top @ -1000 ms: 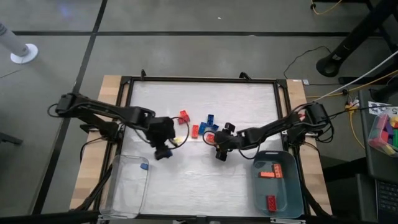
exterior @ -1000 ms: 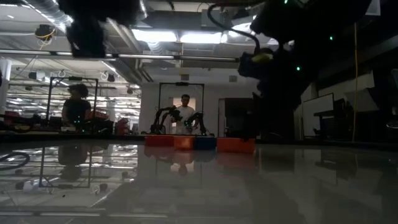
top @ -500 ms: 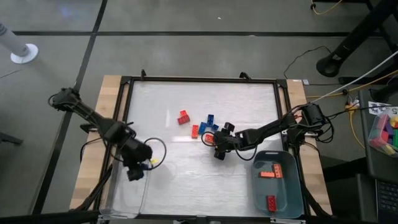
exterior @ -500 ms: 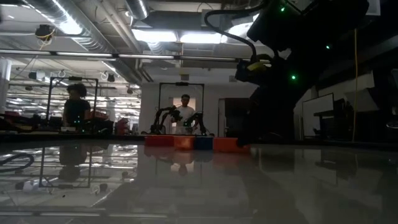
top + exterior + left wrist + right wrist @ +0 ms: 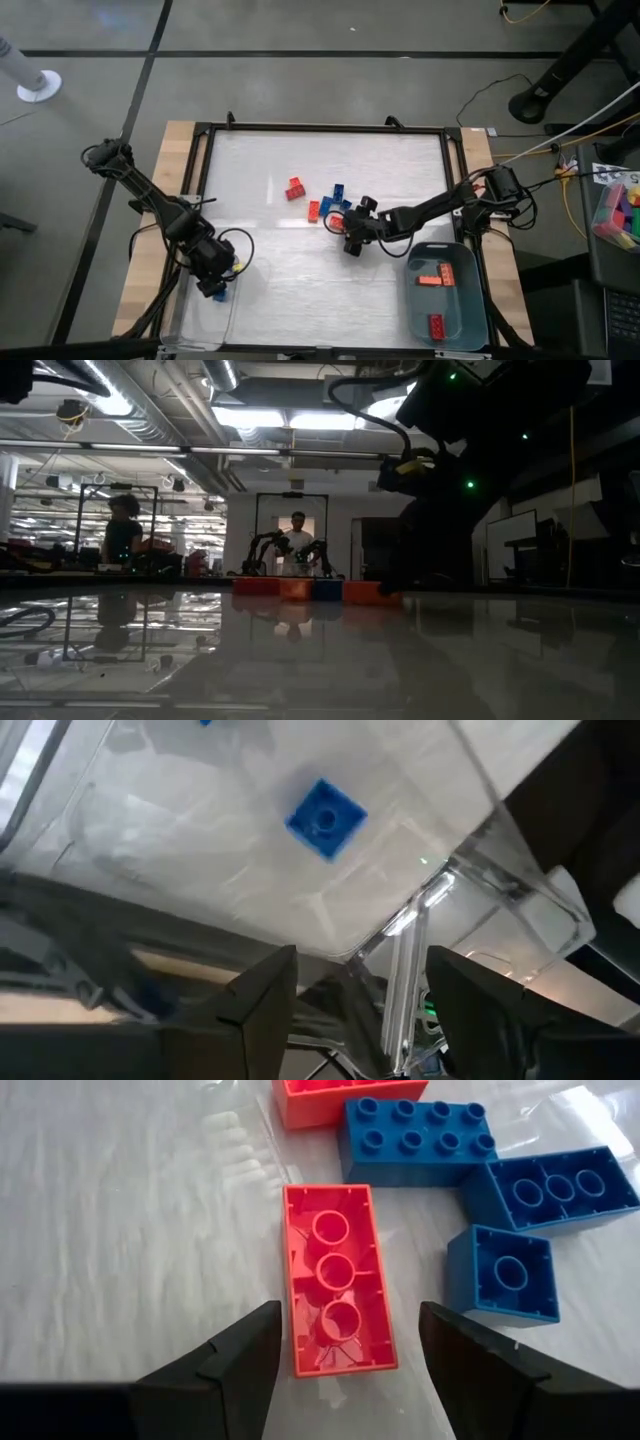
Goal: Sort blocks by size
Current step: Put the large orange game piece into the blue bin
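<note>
Several red, orange and blue blocks (image 5: 325, 205) lie in a cluster at the table's middle; the low view shows them in a row (image 5: 300, 588). My right gripper (image 5: 350, 243) is open and low over the cluster. Its fingers (image 5: 225, 1365) stand on either side of a long orange block (image 5: 335, 1290) that lies studs down, without touching it. My left gripper (image 5: 215, 285) is open and empty above the clear bin (image 5: 190, 320) at the near left. A small blue block (image 5: 325, 817) lies on the bin's floor below it, and shows in the high view too (image 5: 219, 295).
A grey-blue bin (image 5: 470, 300) at the near right holds long orange and red blocks (image 5: 433, 278). Beside the orange block lie two long blue blocks (image 5: 415, 1142) and a small blue one (image 5: 500, 1275). A box of pink, green and yellow bricks (image 5: 620, 210) stands off the table, right.
My left gripper has gone from beside the cluster at the table's middle toward the near left corner and now hangs over the clear bin. A small blue block now lies on the bin's floor beneath it.
</note>
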